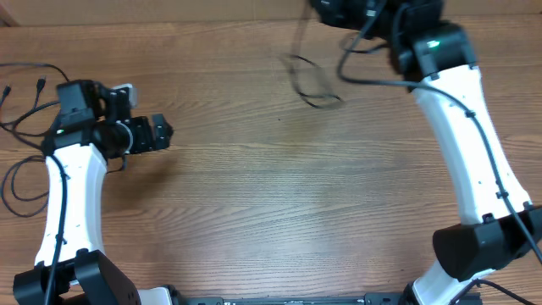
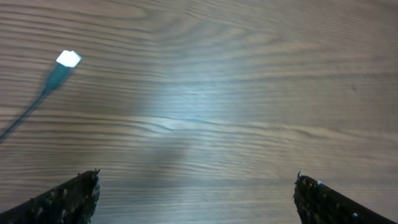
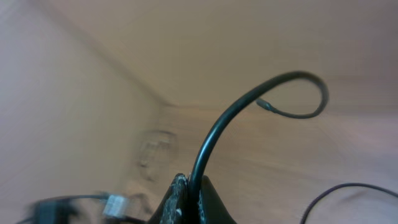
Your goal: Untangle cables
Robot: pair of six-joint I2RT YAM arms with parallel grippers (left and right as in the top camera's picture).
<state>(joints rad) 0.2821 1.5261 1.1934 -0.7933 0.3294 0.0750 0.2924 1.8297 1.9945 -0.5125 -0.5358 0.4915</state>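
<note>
I hold the right gripper (image 3: 188, 188) at one o'clock pinched shut on one cable (image 3: 249, 106), raised, I judge, already free and about to be let go, while the left gripper (image 2: 198, 180) hangs wide open beside the loose cables (image 1: 25, 102) at nine o'clock.

No legible text, label, brand, number or sign in any view: none on the cables (image 3: 210, 142), none on the counter (image 1: 271, 195)
</note>
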